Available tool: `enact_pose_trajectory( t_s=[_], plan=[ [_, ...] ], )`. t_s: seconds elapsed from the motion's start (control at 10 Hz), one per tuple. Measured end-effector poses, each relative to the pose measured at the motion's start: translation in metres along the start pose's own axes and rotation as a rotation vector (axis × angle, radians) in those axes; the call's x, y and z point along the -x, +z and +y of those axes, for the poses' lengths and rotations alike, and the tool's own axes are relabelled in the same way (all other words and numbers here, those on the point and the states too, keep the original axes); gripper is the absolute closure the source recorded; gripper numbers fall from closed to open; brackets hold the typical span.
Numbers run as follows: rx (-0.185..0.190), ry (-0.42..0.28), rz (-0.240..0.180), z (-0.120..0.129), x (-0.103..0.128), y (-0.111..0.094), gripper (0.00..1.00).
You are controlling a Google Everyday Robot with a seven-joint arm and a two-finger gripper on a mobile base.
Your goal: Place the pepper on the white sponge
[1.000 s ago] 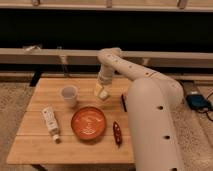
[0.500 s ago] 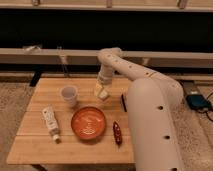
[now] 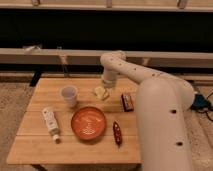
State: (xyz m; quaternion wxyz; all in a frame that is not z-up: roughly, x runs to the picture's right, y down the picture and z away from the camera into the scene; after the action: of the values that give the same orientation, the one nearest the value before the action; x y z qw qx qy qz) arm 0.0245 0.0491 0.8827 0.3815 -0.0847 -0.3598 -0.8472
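The pepper (image 3: 117, 133) is a slim dark-red chili lying on the wooden table (image 3: 35, 145), just right of the orange plate (image 3: 88, 123) near the front edge. The white sponge (image 3: 101, 92) is a pale cream block at the table's far middle. My gripper (image 3: 106, 83) hangs over the table just above and slightly behind the sponge, far from the pepper. My white arm sweeps in from the right and covers the table's right side.
A translucent cup (image 3: 69, 95) stands left of the sponge. A white tube with a label (image 3: 50, 122) lies at the left front. A dark rectangular block (image 3: 127, 102) lies right of the sponge, beside my arm. A bench runs behind the table.
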Motion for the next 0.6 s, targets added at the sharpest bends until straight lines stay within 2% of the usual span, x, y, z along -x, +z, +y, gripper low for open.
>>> enact_pose_trajectory(
  t_s=[0.3,0.6],
  plan=[
    [0.053,0.061,-0.004,-0.019,0.068,-0.002,0.2],
    [0.061,0.11,-0.009,-0.046,0.117,-0.001,0.2]
  ],
)
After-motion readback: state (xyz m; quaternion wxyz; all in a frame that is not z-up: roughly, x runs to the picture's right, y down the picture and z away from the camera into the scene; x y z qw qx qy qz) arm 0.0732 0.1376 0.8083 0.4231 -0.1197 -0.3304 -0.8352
